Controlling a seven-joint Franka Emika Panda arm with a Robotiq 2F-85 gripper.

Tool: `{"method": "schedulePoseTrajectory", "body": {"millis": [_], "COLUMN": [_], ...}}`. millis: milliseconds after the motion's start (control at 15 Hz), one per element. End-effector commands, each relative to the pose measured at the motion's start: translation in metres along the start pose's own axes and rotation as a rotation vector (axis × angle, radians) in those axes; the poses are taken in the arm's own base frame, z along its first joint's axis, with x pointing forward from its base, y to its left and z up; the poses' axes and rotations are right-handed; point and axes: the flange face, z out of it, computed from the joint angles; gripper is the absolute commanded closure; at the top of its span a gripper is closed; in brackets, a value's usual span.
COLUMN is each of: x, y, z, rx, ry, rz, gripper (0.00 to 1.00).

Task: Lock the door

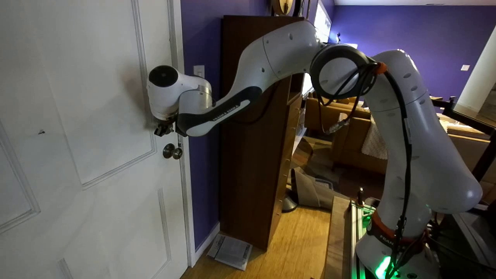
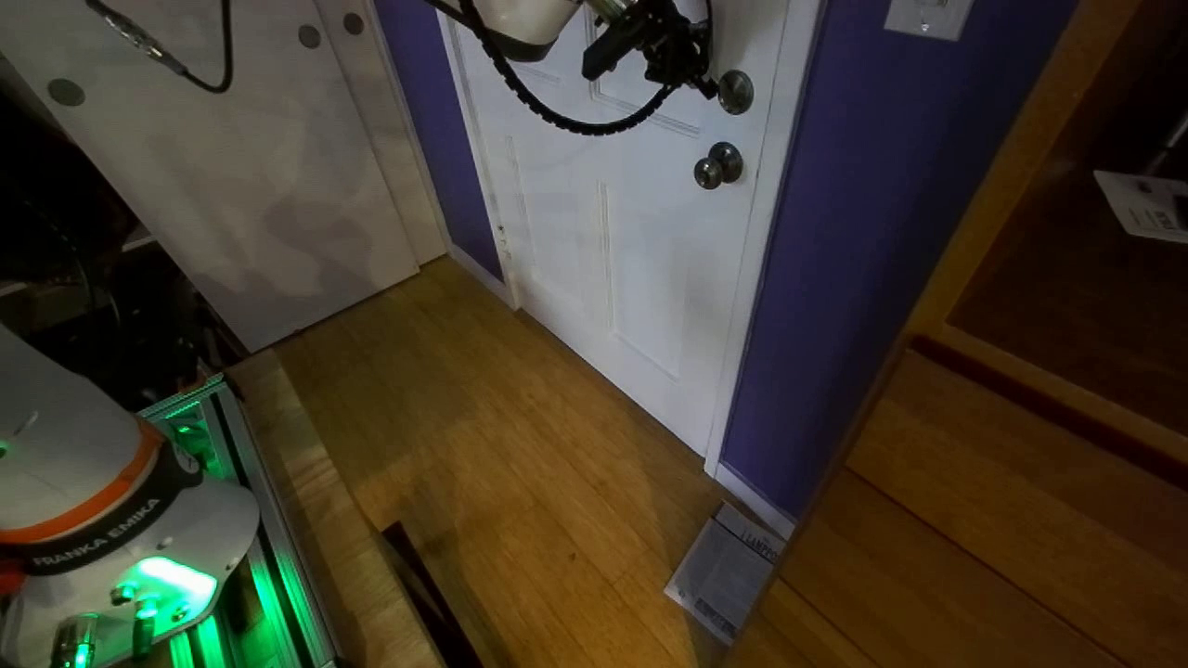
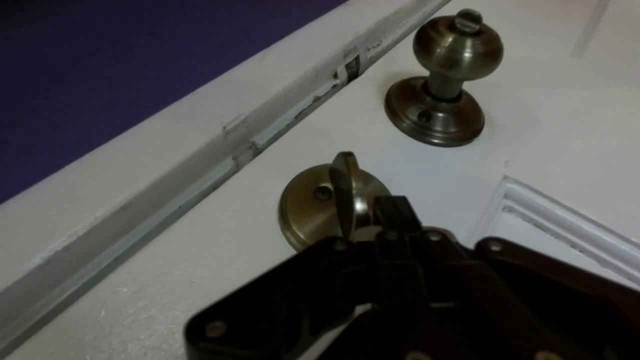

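The white door (image 1: 104, 128) stands in its frame and shows in both exterior views (image 2: 650, 241). In the wrist view its brass deadbolt thumb-turn (image 3: 345, 192) stands out edge-on from a round plate (image 3: 310, 212). The deadbolt also shows in an exterior view (image 2: 736, 93) above the doorknob (image 2: 716, 167). My gripper (image 3: 397, 212) is shut and empty, with its fingertips together just right of the thumb-turn in the wrist view. I cannot tell whether they touch it. In an exterior view the gripper (image 2: 707, 86) is beside the deadbolt.
The doorknob (image 3: 452, 55) sticks out near the deadbolt in the wrist view. The door frame (image 3: 190, 165) and purple wall run along the latch side. A tall brown cabinet (image 1: 252, 135) stands beside the door. A newspaper (image 1: 231, 252) lies on the floor. A cable (image 2: 585, 128) loops below the wrist.
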Motion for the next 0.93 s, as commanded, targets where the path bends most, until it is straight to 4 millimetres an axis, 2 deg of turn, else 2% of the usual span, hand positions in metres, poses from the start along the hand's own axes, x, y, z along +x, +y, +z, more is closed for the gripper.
{"method": "schedulePoseTrajectory", "body": {"millis": [0, 400, 867], "x": [0.007, 0.008, 0.006], "y": [0.001, 0.013, 0.051], "z": [0.008, 0.003, -0.012], "rx": [-0.030, -0.026, 0.018], "ry": [0.032, 0.030, 0.009], "rz": [0.005, 0.041, 0.189], "gripper": [1.00, 1.00, 1.00]}}
